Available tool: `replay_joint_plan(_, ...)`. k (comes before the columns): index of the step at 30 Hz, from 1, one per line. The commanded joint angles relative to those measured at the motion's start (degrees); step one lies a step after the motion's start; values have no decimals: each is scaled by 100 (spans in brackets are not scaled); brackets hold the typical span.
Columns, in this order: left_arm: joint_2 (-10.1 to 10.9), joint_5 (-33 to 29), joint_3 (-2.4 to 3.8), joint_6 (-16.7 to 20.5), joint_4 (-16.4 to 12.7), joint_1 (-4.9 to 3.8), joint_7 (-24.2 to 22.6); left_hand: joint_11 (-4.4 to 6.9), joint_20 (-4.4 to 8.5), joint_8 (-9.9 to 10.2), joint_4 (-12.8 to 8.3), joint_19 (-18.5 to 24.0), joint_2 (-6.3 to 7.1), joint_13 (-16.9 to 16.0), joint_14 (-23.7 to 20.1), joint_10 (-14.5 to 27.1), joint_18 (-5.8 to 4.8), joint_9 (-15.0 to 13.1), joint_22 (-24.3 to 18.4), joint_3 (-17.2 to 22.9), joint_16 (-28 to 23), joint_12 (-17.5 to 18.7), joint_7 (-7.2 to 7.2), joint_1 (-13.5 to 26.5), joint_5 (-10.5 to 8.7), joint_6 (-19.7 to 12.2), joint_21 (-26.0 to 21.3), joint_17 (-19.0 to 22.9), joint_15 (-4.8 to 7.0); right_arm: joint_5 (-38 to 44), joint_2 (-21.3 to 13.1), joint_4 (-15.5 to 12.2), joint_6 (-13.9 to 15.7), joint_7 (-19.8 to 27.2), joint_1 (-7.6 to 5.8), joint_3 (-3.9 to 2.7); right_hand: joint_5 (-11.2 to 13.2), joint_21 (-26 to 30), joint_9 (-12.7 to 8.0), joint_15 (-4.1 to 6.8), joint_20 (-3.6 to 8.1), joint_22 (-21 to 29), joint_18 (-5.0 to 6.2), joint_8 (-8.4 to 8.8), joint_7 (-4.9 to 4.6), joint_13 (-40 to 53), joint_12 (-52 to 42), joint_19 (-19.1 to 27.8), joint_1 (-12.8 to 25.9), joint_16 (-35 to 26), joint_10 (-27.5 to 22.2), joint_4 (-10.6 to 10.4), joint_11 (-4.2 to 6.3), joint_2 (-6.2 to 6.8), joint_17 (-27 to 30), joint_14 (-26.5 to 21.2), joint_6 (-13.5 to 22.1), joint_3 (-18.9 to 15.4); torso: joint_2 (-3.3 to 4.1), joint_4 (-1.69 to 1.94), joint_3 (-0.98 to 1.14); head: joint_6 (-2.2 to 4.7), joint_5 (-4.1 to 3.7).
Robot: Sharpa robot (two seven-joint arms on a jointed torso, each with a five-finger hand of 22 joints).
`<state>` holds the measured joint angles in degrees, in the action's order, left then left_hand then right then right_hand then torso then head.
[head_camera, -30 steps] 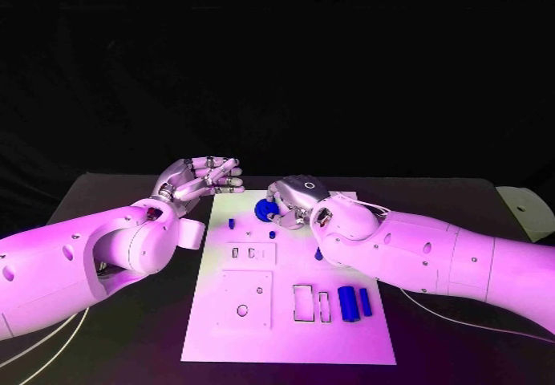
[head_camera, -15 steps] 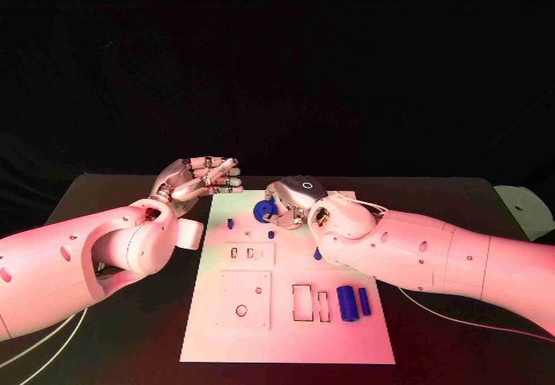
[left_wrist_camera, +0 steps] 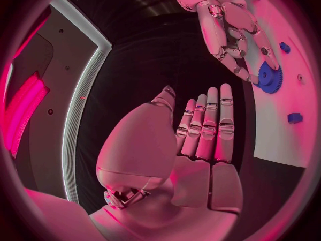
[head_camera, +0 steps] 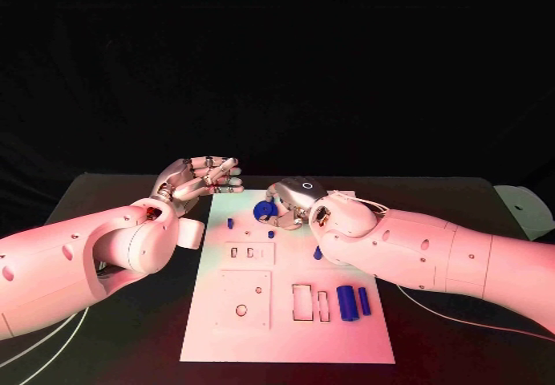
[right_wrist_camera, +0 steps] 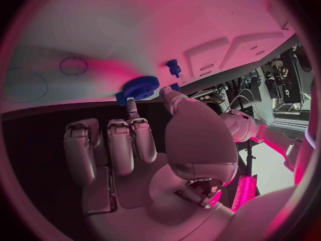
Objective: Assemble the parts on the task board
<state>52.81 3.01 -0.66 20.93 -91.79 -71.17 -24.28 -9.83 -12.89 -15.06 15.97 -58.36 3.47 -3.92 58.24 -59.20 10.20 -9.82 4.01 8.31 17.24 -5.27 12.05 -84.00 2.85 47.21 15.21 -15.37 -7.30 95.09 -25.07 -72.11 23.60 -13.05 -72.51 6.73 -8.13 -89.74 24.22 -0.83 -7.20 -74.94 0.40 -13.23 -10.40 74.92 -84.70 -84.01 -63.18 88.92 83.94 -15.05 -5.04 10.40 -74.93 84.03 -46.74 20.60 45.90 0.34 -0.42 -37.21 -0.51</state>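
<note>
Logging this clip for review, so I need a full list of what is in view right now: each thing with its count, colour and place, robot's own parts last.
table: one, black, under everything.
task board: one, white, middle of the table, running away from the robot.
gear: one, blue, far end of the board, at the right hand's fingertips.
small pegs: a few, blue, scattered near the gear on the board's far half.
long bars: two, blue, side by side on the board's near right part.
box: one, pale, at the table's right edge.
left hand: one, silver, raised beside the board's far left corner, holding nothing.
right hand: one, silver, over the board's far end, fingertips on the gear.
</note>
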Motion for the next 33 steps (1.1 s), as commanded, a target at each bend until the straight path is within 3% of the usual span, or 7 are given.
replay_joint_plan(1,-10,-7,4,-35,-7,-6,-25,-33,4,21,-2,-32,-16,1,-50,-11,34,8,-6,42,-35,25,142,-29,14,-39,-34,-10,6,-48,-20,10,-258,-4,13,8,-29,-26,-8,-44,-27,-1506,-40,-6,31,973,-16,-599,3,9,148,-34,-31,-73,-1157,520,-2,-3,1,1,1,-5,-1)
replay_joint_plan(12,-7,-7,4,-43,-1,-6,-31,-33,4,21,-2,-32,-16,1,-50,-11,34,8,-6,42,-35,25,142,-29,14,-39,-34,-10,6,-38,-197,-158,133,-11,13,8,-157,-26,10,-28,-11,-1506,-40,0,50,1000,-43,-599,-106,16,174,-23,-13,-112,-1179,525,-61,16,0,4,4,3,-1)
replay_joint_plan(17,3,-7,4,-43,5,-6,-33,-39,2,27,1,-32,-19,3,-56,-4,33,11,-6,44,-41,36,150,-27,14,-45,-38,-16,1,-86,-574,-556,650,97,-13,-9,-240,-26,16,-20,-3,-1506,-40,18,55,1009,-52,-599,-189,16,184,12,-6,-103,-1179,525,-71,30,-11,-9,4,22,6)
replay_joint_plan(21,19,-7,4,-45,5,-6,-35,-40,1,28,1,-31,-19,3,-58,-4,33,11,-6,44,-43,38,150,-28,14,-46,-39,-18,1,-684,-1100,-949,924,513,-182,-24,-348,-26,25,-13,5,-1506,-40,43,58,1017,-59,-599,-365,18,194,106,0,-109,-1183,526,-88,87,-17,-32,1,55,-6)
replay_joint_plan(29,12,14,3,-76,5,-6,-123,-30,3,34,-73,-35,35,0,-64,-17,35,12,-4,63,-58,56,130,-141,14,-47,-49,-46,5,-2739,-2284,-1170,132,1861,-482,-14,-197,79,61,75,71,-1415,-4,53,170,1017,-56,-504,-1016,-8,195,610,94,25,-1106,507,-247,251,-54,-122,4,103,-42)
replay_joint_plan(31,3,31,3,-101,10,-4,-148,-21,7,34,-119,-40,58,-1,-64,-32,36,11,-3,83,-66,63,118,-215,13,-42,-53,-63,10,-2968,-2528,-1162,32,2134,-468,-6,-200,65,65,109,101,-1427,-9,56,218,1015,-52,-517,-1070,-8,194,666,137,77,-1108,508,-277,252,-55,-143,13,107,-25)
replay_joint_plan(33,-7,44,2,-130,20,-2,-166,-19,8,35,-129,-41,69,-1,-65,-35,36,11,-3,84,-68,65,116,-228,13,-41,-54,-67,11,-3126,-2755,-1155,-80,2340,-438,-1,-158,66,62,131,118,-1427,-9,72,257,1010,-47,-517,-1101,-8,191,698,167,107,-1111,509,-266,248,-52,-170,44,95,16)
